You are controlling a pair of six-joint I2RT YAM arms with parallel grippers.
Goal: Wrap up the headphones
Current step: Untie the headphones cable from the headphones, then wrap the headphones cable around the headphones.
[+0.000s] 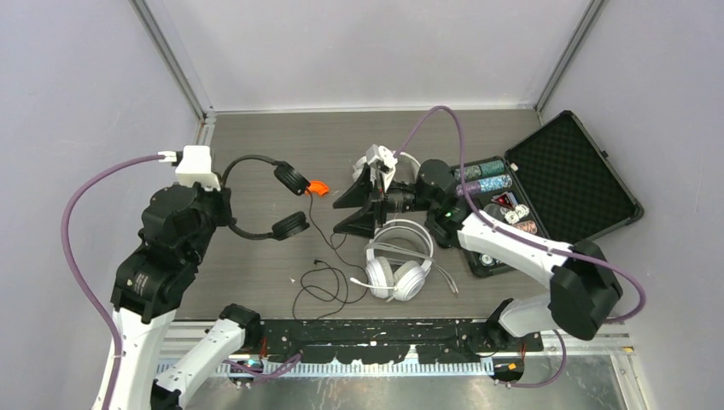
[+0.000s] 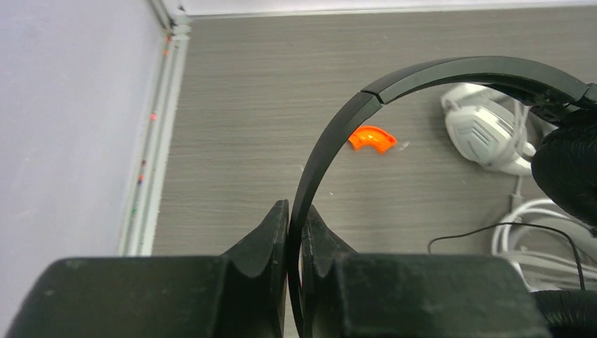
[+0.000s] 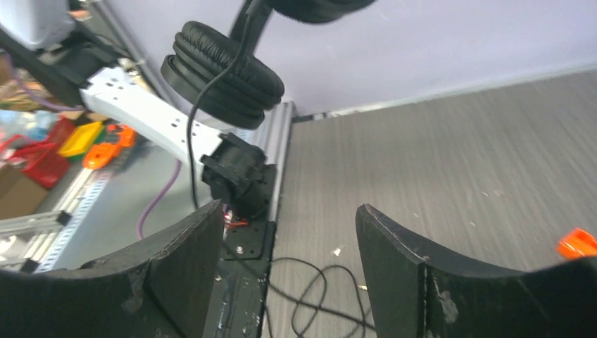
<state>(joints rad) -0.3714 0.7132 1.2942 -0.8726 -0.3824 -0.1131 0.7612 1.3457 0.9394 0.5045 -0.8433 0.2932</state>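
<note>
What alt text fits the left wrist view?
The left pincer is shut on the band of the black headphones, which arches up and right to a black ear pad. Behind, on the grey table, lie an orange piece and a white headset.

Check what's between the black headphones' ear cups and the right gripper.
Top view: the small orange piece and a stretch of thin black cord lie between the black headphones and the right gripper, jaws open.
</note>
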